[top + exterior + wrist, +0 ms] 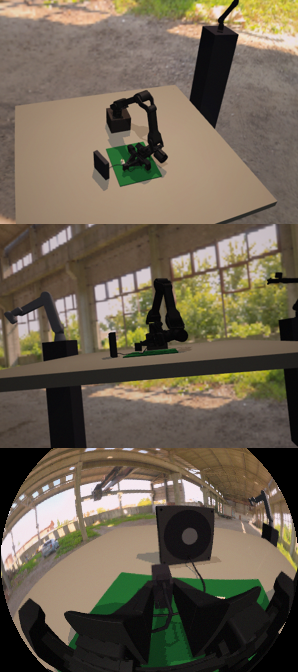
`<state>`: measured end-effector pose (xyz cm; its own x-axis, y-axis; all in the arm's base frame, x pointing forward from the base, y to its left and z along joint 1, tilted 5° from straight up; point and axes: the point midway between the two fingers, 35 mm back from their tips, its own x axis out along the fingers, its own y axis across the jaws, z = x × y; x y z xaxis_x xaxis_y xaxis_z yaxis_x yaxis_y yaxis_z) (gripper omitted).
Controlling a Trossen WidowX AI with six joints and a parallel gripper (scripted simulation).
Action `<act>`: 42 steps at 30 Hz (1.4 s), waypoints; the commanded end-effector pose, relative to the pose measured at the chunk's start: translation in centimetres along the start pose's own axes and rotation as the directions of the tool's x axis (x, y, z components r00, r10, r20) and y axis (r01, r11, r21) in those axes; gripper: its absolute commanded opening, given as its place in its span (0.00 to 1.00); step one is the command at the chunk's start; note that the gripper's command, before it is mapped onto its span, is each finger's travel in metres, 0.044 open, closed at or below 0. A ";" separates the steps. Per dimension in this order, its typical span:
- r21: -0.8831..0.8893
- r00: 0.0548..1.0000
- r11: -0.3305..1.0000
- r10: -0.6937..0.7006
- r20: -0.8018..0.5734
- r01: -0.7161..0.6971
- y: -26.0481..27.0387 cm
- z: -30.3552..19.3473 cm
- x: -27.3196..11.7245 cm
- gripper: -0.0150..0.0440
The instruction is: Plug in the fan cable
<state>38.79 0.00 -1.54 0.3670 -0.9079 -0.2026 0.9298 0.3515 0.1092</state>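
Pinching the plug (125, 166) (138, 347) (161, 573), the gripper (127, 165) (142, 344) (161, 583) holds it above the board (121, 180) (165, 351) (120, 583); seating and letting go apparently remain.

Tall paned windows (235, 262) glowing with daylight, weathered concrete wall (111, 255) behind, rough grey ground (64, 59) below (dappled sun near the grass (154, 6)), shadows across the tan surface (59, 129).

The robot's arm (152, 123) (170, 306) is showing matte black, chunky segments with rounded joints, while its black pincer (137, 161) (161, 583) is flaunting broad, tapering, wedge-shaped fingers.
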 end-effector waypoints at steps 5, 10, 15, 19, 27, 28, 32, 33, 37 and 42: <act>-0.001 1.000 1.000 -0.001 0.000 0.001 -0.1 -0.6 0.1 0.25; -0.001 1.000 1.000 -0.001 0.000 0.001 -0.1 -0.8 0.2 0.25; -0.001 1.000 1.000 -0.001 0.000 0.001 -0.1 -1.1 0.2 0.25; -0.001 1.000 1.000 -0.001 0.000 0.001 -0.1 -1.2 0.2 0.25; -0.001 1.000 1.000 -0.001 0.000 0.001 -0.1 -1.6 0.3 0.25; -0.001 1.000 1.000 -0.001 0.000 0.001 -0.1 -1.6 0.3 0.25; 0.000 1.000 1.000 0.000 0.000 0.000 0.0 -1.2 0.2 0.25; 0.000 1.000 1.000 0.000 0.000 0.000 0.0 -1.2 0.2 0.25; 0.000 1.000 1.000 0.000 0.000 0.000 0.0 -1.2 0.2 0.25; 0.000 1.000 1.000 0.000 0.000 0.000 0.0 -1.2 0.2 0.25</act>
<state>38.90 0.06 -2.78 0.3669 -0.9079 -0.2026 0.9299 0.3515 0.1087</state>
